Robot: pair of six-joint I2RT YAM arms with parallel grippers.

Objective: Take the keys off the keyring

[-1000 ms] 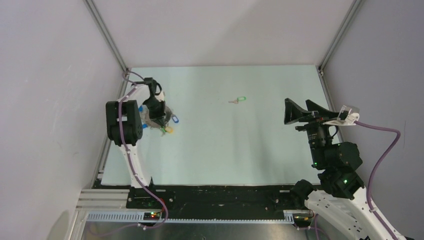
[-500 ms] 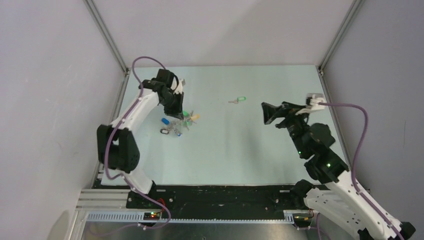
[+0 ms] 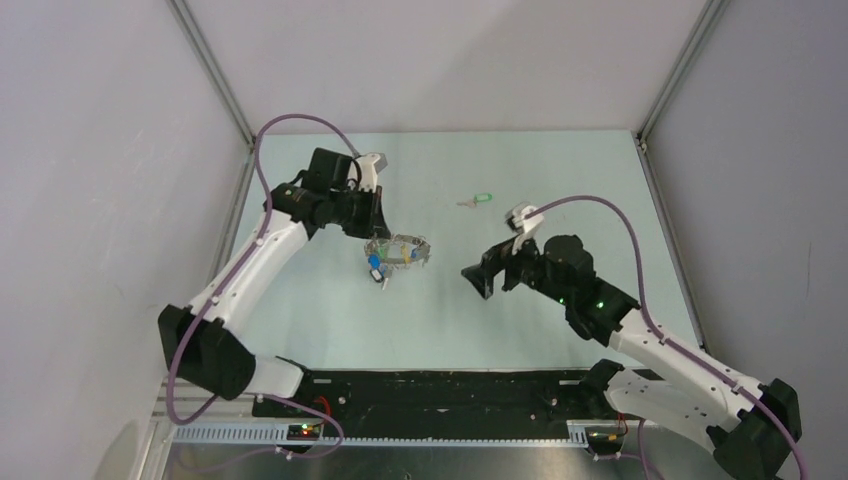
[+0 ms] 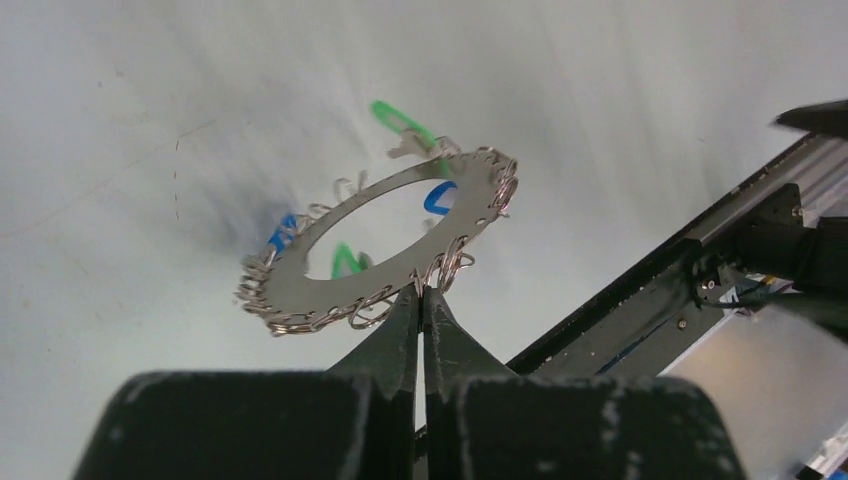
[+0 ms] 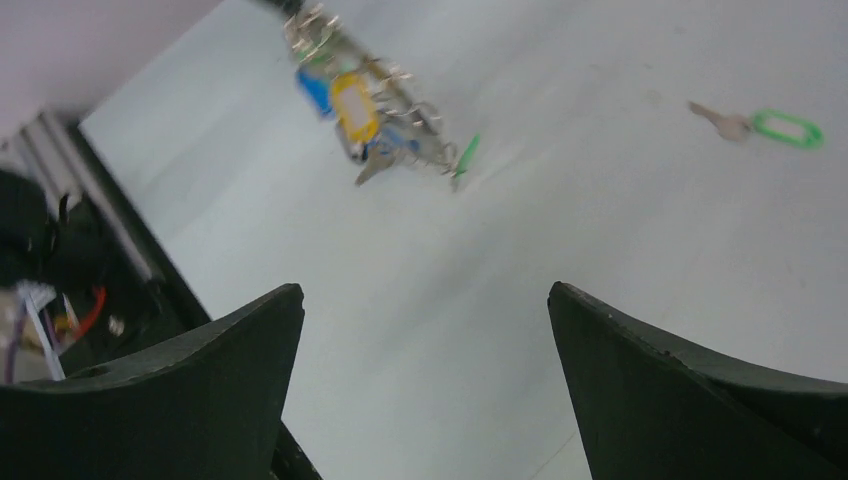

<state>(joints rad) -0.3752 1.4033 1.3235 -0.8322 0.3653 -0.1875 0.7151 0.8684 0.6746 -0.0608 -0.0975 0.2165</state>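
My left gripper (image 3: 383,238) is shut on the rim of the keyring (image 3: 400,248) and holds it above the table, left of centre. In the left wrist view the keyring (image 4: 330,275) is a flat silver ring edged with several small split rings, and my closed fingertips (image 4: 421,293) pinch its near edge. Keys with green (image 4: 402,122) and blue (image 4: 437,196) heads hang under it. My right gripper (image 3: 483,270) is open and empty, to the right of the ring and apart from it. The right wrist view shows the hanging key bundle (image 5: 365,110) beyond its spread fingers (image 5: 260,330).
One loose key with a green head (image 3: 478,200) lies on the pale table (image 3: 560,170) toward the back, right of centre; it also shows in the right wrist view (image 5: 770,127). Grey walls and metal frame posts enclose the table on three sides.
My left arm has swung from the table's left edge toward the middle, carrying the keyring up off the table. My right arm has reached forward and left toward the ring.
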